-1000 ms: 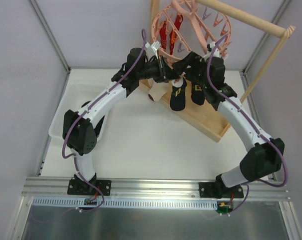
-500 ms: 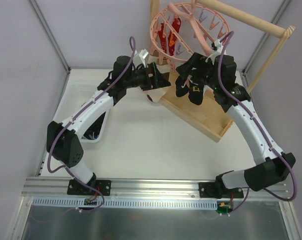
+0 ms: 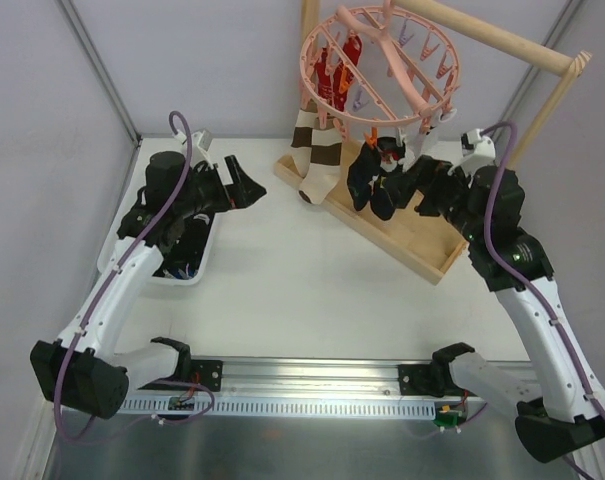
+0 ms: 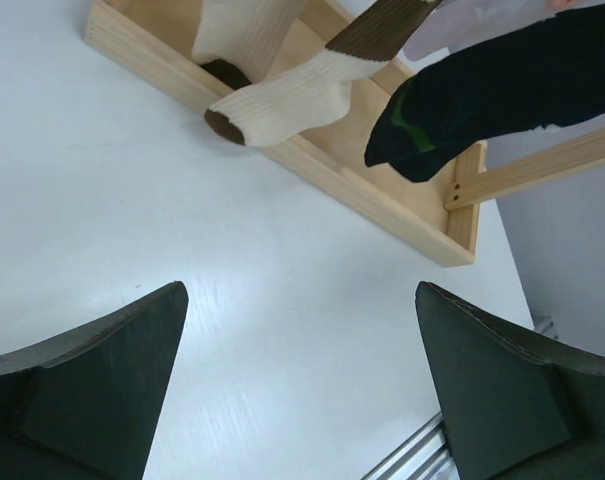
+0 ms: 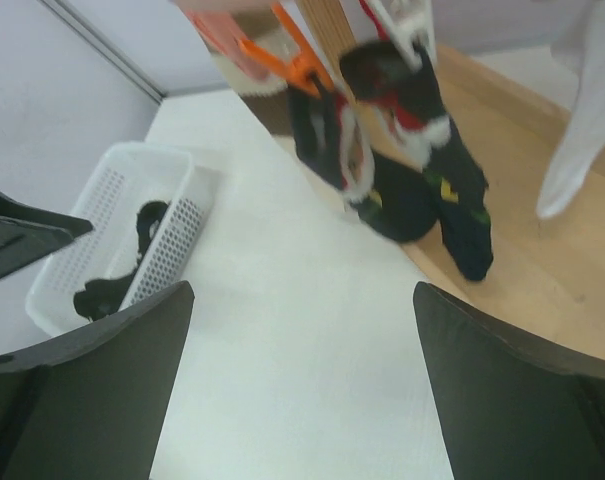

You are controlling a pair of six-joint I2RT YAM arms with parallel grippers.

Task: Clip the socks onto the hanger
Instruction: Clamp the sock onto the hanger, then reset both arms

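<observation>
Top external view has the pink ring hanger (image 3: 377, 60) hanging from the wooden stand (image 3: 412, 235) at the far side of the table (image 3: 302, 290). Two dark socks (image 3: 367, 180) are clipped to its near rim, beside a striped sock (image 3: 317, 150).

The right gripper (image 3: 410, 185) sits just beside those hung socks. Its fingers are spread wide with nothing between them, which the right wrist view confirms. The left gripper (image 3: 247, 185) is also spread wide and empty. It is well apart from the hanger and points across the table toward the stand.

More dark socks (image 5: 142, 225) lie in a white basket (image 3: 187, 280) at the left edge of the table, crumpled so that no clear long axis can be read. The basket's own long side runs from near to far.

The basket lies directly under the left forearm, behind and below the left gripper. It is well apart from the right gripper, across the whole table. The left arm is clearly nearer, so fetching another sock probably falls to it. It would likely have to turn back and tip downward to reach in.
</observation>
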